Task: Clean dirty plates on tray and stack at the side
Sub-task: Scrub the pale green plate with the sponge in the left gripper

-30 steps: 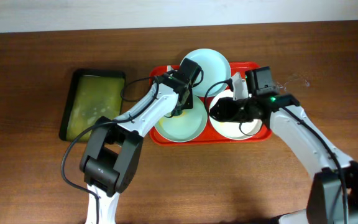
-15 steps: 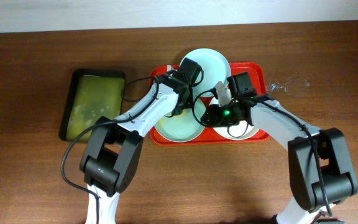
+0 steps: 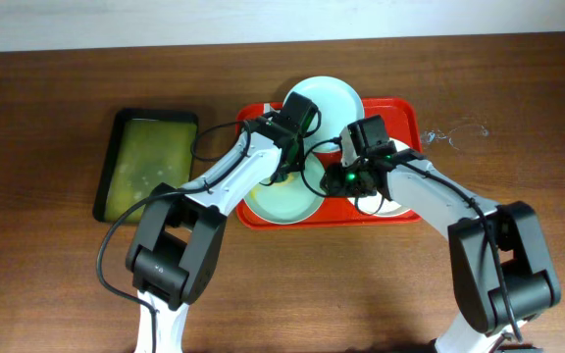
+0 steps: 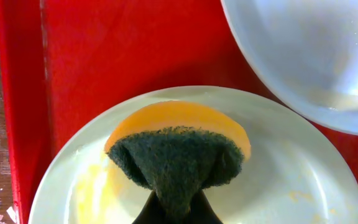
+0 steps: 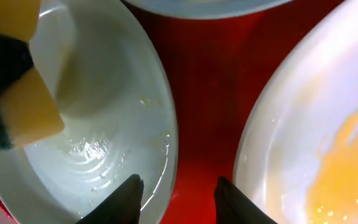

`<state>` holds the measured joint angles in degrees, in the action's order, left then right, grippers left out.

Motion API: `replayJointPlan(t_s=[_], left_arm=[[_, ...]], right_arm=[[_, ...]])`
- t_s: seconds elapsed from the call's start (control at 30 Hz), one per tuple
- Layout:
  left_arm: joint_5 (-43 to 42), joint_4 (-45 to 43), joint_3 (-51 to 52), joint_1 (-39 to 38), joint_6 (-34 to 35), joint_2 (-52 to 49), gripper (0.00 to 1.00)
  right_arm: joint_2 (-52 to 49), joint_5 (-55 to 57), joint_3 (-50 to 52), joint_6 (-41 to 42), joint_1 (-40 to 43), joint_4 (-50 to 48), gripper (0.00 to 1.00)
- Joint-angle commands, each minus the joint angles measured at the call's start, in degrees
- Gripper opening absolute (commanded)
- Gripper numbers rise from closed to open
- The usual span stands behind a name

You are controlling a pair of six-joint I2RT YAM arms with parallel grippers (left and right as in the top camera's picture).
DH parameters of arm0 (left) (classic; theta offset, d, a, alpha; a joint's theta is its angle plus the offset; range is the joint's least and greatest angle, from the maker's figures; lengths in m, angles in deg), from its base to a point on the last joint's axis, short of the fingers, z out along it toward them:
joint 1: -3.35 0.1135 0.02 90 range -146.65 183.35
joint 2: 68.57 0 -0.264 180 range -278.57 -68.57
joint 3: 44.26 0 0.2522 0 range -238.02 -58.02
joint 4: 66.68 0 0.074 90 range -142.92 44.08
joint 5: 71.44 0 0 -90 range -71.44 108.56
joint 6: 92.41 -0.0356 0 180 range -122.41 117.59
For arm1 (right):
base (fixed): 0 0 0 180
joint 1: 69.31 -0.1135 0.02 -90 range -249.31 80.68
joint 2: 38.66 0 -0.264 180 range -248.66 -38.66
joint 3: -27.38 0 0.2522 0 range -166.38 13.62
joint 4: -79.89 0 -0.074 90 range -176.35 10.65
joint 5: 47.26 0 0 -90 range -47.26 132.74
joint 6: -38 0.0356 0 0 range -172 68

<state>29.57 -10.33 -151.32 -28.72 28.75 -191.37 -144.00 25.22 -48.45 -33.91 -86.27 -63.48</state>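
red tray (image 4: 117,56) shows around a pale plate (image 4: 291,180) lying directly under the left gripper (image 4: 174,210). its fingers are clamped on a yellow sponge (image 4: 178,140), dark scouring face toward the camera, which seems to press on the plate. yellowish smears sit just left of the sponge, with a fainter one to its right.

the right gripper (image 5: 179,191) hangs with fingers spread, holding nothing. the near rim of that same plate runs up between them, with the plate's hollow on the left finger's side and bare tray on the right. a cream plate (image 5: 303,124) with a yellow smear lies just beyond the right finger, apart from the first. a blue-green plate (image 4: 316,56) sits ahead of the sponge and has a yellowish smear.

judging from this, the right arm is the one placed to steady the plate. the rim runs lengthwise ahead of its fingers, so they need only drop and close across it while the left arm scrubs sideways toward the smears.
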Motion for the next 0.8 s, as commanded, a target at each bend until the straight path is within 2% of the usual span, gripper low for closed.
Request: replayJointPlan(t_s=[0.0,0.1,0.17,0.23,0.4,0.47,0.53,0.57,0.6,0.7,0.77], left_arm=[[0.6,-0.1,0.4,0.1,0.8,-0.1,0.0],[-3.4,-0.2,0.4,0.1,0.8,-0.1,0.0],[-4.6,0.5,0.5,0.1,0.8,-0.1,0.0],[-6.1,1.1,0.5,-0.3,0.8,-0.1,0.0],[-8.4,1.8,1.5,-2.0,1.0,-0.1,0.0],[-8.4,-0.5,4.2,-2.4,4.2,-0.2,0.0],[-8.2,-3.1,6.7,-2.4,4.2,-0.2,0.0],[-4.9,-3.6,8.0,-2.4,4.2,-0.2,0.0],[2.9,-3.3,9.1,-2.4,4.2,-0.2,0.0],[18.8,1.7,9.2,-2.4,4.0,-0.2,0.0],[22.1,2.3,8.9,-2.4,4.0,0.6,0.0]], right_arm=[[-3.1,3.2,-0.9,0.5,0.2,-2.2,0.4],[-4.1,3.0,-0.9,0.9,2.4,-3.5,0.38],[-5.6,3.0,-0.9,0.9,2.3,-4.4,0.31],[-6.5,3.0,-0.9,0.9,2.4,-4.8,0.28],[-6.6,1.5,-0.9,0.9,2.4,-5.2,0.04],[-6.6,0.1,-1.2,0.9,2.4,-5.2,0.04],[-6.6,-0.1,-1.3,0.9,2.4,-5.1,0.04],[-6.6,-0.3,-1.3,0.9,2.4,-4.9,0.04],[-6.6,-0.3,-1.5,0.9,2.4,-4.5,0.04],[-6.6,-0.3,-1.9,0.9,2.4,-3.6,0.04],[-6.6,-0.5,-1.9,0.9,2.4,-3.6,0.04]])
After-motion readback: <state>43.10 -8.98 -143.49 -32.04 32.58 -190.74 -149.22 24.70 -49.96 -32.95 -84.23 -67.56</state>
